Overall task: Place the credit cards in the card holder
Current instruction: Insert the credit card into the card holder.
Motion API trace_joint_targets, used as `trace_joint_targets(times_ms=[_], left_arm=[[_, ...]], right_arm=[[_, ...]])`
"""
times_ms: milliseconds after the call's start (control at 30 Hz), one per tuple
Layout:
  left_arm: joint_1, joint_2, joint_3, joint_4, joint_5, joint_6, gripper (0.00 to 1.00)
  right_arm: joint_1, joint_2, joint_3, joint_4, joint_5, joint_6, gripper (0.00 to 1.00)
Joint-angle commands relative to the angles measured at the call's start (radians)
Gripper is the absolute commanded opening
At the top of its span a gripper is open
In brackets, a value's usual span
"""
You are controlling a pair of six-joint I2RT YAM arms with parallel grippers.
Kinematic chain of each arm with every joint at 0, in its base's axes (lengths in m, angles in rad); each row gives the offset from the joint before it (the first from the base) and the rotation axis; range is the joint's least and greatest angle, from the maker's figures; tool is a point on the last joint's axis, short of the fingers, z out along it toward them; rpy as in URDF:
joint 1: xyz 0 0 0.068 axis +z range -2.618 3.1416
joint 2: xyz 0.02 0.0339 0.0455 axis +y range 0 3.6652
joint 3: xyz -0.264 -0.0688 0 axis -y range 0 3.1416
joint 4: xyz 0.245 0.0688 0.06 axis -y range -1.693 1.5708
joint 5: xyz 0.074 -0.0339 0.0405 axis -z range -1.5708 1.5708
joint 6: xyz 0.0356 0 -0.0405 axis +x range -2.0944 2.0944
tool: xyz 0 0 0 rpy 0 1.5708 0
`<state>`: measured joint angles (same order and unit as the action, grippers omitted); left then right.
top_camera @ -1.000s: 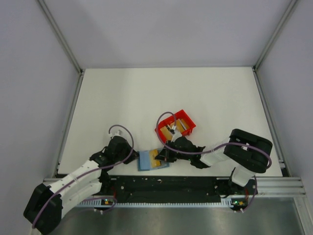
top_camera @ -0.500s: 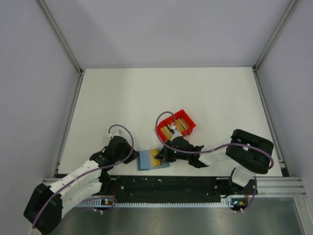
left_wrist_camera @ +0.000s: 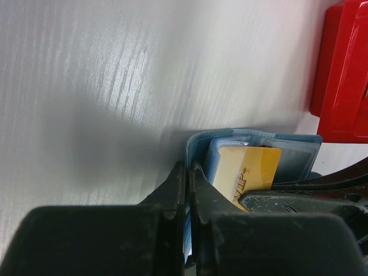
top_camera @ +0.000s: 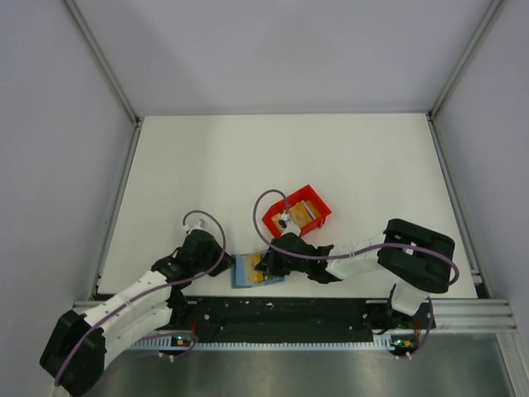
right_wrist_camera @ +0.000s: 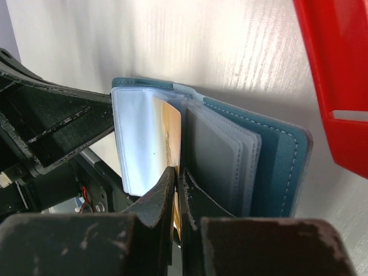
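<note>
Holder (top_camera: 245, 271) lies open on the table (top_camera: 248, 165) near its front edge, between the two tools. Left tool (left_wrist_camera: 188, 172) is pinched shut on the holder's left edge, pinning it. Right tool (right_wrist_camera: 176, 175) is clamped on a gold card (right_wrist_camera: 171, 129) whose far end sits among the clear sleeves. From here the card could catch on a pocket lip and buckle or slip from that thin grip, and a hard push could drag the holder free. Further right, the red bin (top_camera: 316, 201) holds more cards (top_camera: 302, 213), too small to count. Whether the card's tip is inside a pocket is hidden.
</note>
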<state>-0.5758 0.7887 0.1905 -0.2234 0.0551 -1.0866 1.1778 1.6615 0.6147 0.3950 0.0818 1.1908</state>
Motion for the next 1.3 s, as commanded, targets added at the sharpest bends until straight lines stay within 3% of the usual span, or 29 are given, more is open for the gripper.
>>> trace_joint_targets(times_ms=[0, 167, 367, 467, 767, 1100, 1267], left_arm=[[0.001, 0.003, -0.034, -0.019, -0.029, 0.01, 0.0], [-0.001, 0.0, -0.033, -0.019, -0.031, 0.008, 0.0], [0.001, 0.001, -0.028, -0.025, -0.031, 0.013, 0.0], [0.001, 0.001, -0.025, -0.024, -0.029, 0.016, 0.0], [-0.001, 0.001, -0.016, -0.024, -0.024, 0.025, 0.0], [-0.001, 0.003, -0.017, -0.014, -0.018, 0.027, 0.0], [0.001, 0.003, -0.017, -0.013, -0.017, 0.027, 0.0]], right_arm=[[0.02, 0.038, 0.008, -0.085, -0.019, 0.039, 0.03], [0.023, 0.047, 0.048, -0.163, -0.039, 0.009, 0.16], [0.026, -0.075, 0.075, -0.343, 0.114, -0.086, 0.43], [0.025, -0.074, 0.131, -0.434, 0.128, -0.134, 0.46], [0.034, 0.053, 0.215, -0.403, 0.012, -0.161, 0.47], [0.046, 0.057, 0.226, -0.262, -0.017, -0.201, 0.45], [0.051, 0.044, 0.22, -0.231, -0.036, -0.192, 0.33]])
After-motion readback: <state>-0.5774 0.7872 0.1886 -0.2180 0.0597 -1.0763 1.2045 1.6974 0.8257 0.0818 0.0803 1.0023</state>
